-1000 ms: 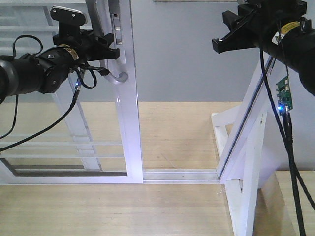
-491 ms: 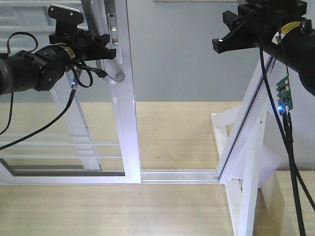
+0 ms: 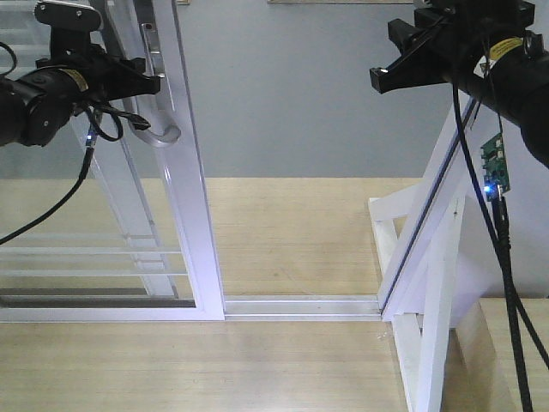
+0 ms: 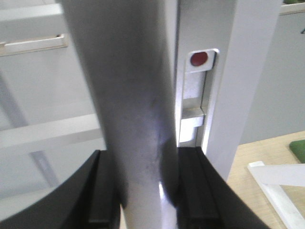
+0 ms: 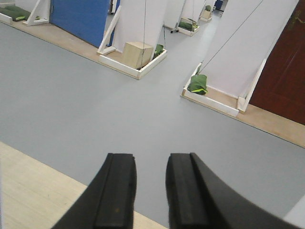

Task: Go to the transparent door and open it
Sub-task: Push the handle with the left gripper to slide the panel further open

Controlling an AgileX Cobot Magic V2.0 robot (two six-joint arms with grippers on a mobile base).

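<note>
The transparent door is a white-framed glass panel at the left, standing on a floor track. Its curved grey handle sits on the door's edge. My left gripper is shut on that handle. In the left wrist view the handle fills the gap between both black fingers, and the door frame with a red-dotted lock plate is just right of it. My right gripper is held high at the upper right, away from the door. In the right wrist view it is open and empty.
A second white-framed glass panel lies behind the door. A slanted white frame with braces stands at the right, where the floor track ends. Cables and a lit circuit board hang from the right arm. Grey floor lies beyond.
The door has slid to the left with my left gripper on its handle, and the gap between the door and the right frame is wider. The right arm has not moved.
</note>
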